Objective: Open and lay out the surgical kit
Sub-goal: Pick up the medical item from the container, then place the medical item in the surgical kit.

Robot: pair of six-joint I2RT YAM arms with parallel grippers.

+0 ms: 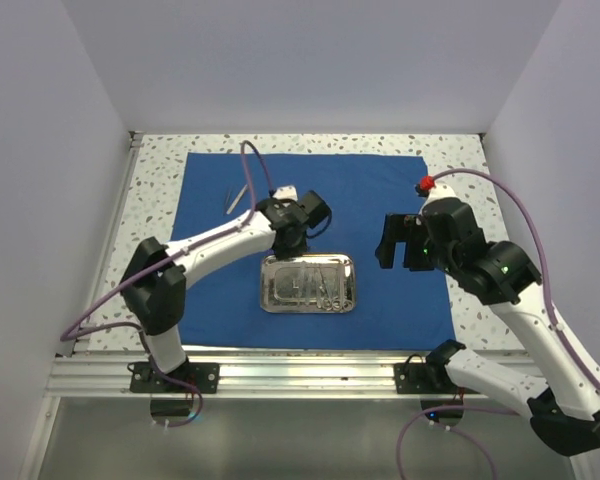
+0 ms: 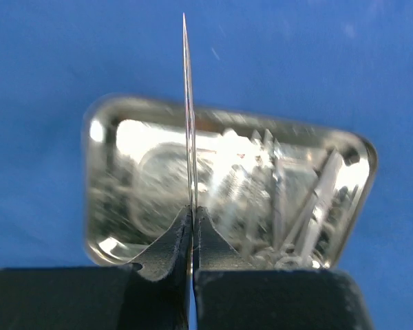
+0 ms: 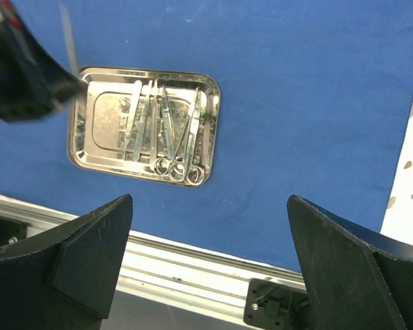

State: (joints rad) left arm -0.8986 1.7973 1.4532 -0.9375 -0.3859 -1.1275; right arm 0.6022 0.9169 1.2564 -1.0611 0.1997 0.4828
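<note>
Surgical kit: royal-blue cloth wrap (image 1: pixel 380 200) spread flat on speckled worktop (image 1: pixel 160 160). Shiny rounded steel tray (image 3: pixel 146 71) mid-cloth holds silver scissors and forceps (image 3: pixel 173 130); two thin tools laid out far-left. Left gripper (image 2: pixel 193 220) fingers pinch slim silver instrument (image 2: pixel 188 103) above tray; right gripper (image 3: pixel 208 203) fingers gape. Most laying-out likely remains

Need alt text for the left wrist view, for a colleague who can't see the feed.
The left gripper is shut on a thin silver instrument, seen edge-on and pointing away. Beyond it the steel tray sits on the blue cloth, with more instruments in its right half.
</note>
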